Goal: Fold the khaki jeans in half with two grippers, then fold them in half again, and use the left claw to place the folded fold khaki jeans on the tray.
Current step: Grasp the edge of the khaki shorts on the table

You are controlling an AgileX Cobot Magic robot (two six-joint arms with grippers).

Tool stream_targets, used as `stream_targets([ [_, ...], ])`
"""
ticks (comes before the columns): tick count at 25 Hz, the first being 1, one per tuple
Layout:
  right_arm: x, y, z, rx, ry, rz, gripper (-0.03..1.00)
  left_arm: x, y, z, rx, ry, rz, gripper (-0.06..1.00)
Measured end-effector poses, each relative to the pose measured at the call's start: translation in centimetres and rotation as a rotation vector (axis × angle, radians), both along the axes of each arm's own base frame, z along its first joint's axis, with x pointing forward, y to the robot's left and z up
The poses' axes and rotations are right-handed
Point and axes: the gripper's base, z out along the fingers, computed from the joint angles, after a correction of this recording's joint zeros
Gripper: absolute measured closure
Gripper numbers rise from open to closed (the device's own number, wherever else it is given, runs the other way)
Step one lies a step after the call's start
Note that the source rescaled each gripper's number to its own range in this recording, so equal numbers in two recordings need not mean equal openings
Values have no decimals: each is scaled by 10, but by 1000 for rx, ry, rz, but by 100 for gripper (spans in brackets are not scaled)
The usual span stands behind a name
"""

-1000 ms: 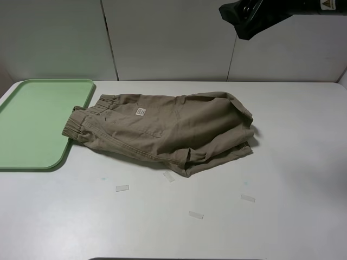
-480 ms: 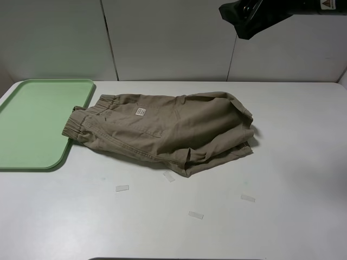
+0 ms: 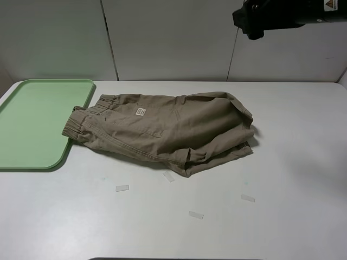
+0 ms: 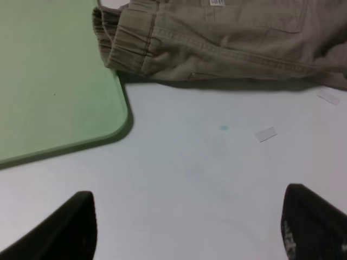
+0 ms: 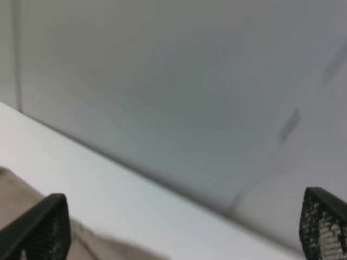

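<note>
Nearest, left claw (image 4: 187, 227) poised well above the white worktop (image 3: 282, 216), tips wide apart, gripping nothing. Just beyond, khaki jeans (image 3: 179, 127) lying flat mid-worktop, waistband (image 3: 81, 123) toward the tray (image 3: 32, 124) and touching, perhaps just overlapping, its rim; leg hems (image 3: 217, 157) rumpled at the opposite end; small white label (image 3: 140, 111) facing up. Judged to be doubled once already, leg upon leg, though hard to confirm from above; step in hand judged to be hems over to waistband. To do it well: bring the left claw and the right claw (image 5: 184, 227) down at the hem end, one per corner; pinch all layers together; lift only enough to clear the cloth beneath; carry across level and in step; lay edge on edge before letting go. Around, near to far: short clear tape strips (image 3: 122, 188) stuck flat to the worktop in front of the jeans, one touching the near hem, unlikely to snag; a faint teal mark (image 4: 223, 128); pale green tray at the left, nothing on it. Farthest, right claw raised high by the back wall (image 3: 162, 38), tips spread wide, holding nothing, well apart from the cloth. Nothing standing between either claw and the jeans.
</note>
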Motion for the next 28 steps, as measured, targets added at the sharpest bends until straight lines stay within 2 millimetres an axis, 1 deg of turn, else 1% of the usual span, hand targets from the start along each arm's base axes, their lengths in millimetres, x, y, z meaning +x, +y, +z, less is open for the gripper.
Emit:
stream_targets([
  [4,-3,-13,-13,-57,146,-139,4,0,0,0,0,0,0,22],
  [5,-3,-13,-13,-57,146,-139,4,0,0,0,0,0,0,22],
  [8,-8,-21,-23,-136,260,-193,4,0,0,0,0,0,0,22],
  [13,-13,-19,-29,-162,345,-151,4,0,0,0,0,0,0,22],
  [17,-14,-12,-34,-115,396,-90,4,0,0,0,0,0,0,22],
  [19,-7,-11,-42,-90,425,-78,4,0,0,0,0,0,0,22],
  [21,3,-11,-56,-83,465,-72,4,0,0,0,0,0,0,22],
  [24,16,-5,-78,-59,507,-62,4,0,0,0,0,0,0,22],
  [28,35,-5,-103,-12,515,-92,4,0,0,0,0,0,0,22],
])
